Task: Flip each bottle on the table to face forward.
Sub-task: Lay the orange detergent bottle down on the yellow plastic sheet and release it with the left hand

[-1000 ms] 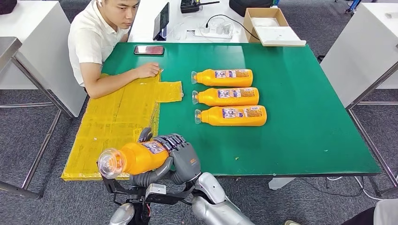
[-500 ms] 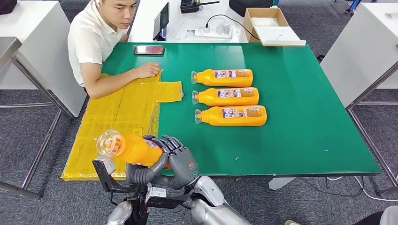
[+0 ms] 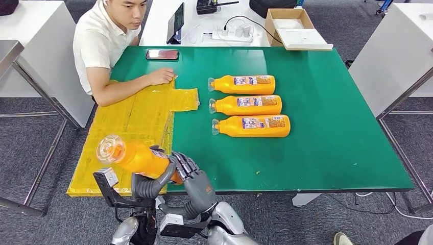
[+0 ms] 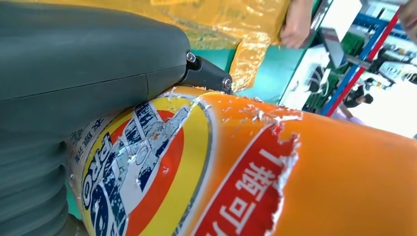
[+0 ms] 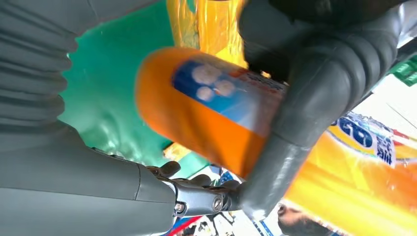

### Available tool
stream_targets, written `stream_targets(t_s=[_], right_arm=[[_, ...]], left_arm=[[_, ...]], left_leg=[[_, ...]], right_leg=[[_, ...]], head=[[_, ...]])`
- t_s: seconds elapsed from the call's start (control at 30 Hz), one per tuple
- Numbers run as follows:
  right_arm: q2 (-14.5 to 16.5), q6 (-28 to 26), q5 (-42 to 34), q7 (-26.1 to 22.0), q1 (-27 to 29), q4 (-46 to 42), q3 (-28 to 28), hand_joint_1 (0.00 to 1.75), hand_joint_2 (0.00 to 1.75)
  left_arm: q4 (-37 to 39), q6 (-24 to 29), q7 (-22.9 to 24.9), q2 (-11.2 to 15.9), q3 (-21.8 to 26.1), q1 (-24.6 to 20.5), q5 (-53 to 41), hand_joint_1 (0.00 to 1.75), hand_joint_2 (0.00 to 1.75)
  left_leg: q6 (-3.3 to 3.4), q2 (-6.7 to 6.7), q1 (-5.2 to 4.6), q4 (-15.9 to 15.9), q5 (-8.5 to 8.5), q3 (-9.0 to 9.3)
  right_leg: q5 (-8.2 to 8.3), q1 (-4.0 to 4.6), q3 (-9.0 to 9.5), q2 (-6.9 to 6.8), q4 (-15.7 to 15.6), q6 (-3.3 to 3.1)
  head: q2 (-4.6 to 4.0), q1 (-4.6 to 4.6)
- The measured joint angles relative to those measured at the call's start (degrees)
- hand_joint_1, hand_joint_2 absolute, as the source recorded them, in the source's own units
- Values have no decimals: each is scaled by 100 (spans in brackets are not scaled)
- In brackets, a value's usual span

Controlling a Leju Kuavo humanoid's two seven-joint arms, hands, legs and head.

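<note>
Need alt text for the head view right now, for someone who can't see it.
The left hand holds an orange bottle over the green table's near edge. Three more bottles lie in a row mid-table; a person sits opposite.

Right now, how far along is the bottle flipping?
Three orange bottles lie in a neat row on the green table, labels up, apparently done. A fourth orange bottle is held off the table's near edge by the left hand; it is not yet set down.
</note>
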Motion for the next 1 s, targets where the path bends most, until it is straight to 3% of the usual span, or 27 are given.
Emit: stream_targets(t_s=[0.17,0.7,0.8,1.0], right_arm=[[-111,-156,-237,-423,356,-275,2,0,0],[-279,-170,-312,-470,511,-556,2,0,0],[-309,-203,-398,-532,553,-611,-9,0,0],[-433,-238,-484,-559,753,-1131,-115,0,0]], left_arm=[[-57,158,-18,100,219,-94,-237,175,175],[-52,193,-10,225,361,-152,-395,175,175],[40,400,84,330,356,-263,-1102,175,175],[657,1086,540,794,517,-663,-3382,175,175]], left_leg=[[-4,-4,-1,0,3,-17],[-6,-4,0,0,5,-18],[-6,-5,0,0,5,-18],[-12,-4,1,0,9,-15]], right_leg=[[0,-2,-18,-1,5,-1],[0,-1,-19,-1,6,-1],[1,-1,-18,-1,7,-1],[1,-1,-19,-1,17,-1]], head=[[1,1],[0,11],[-1,11],[-1,12]])
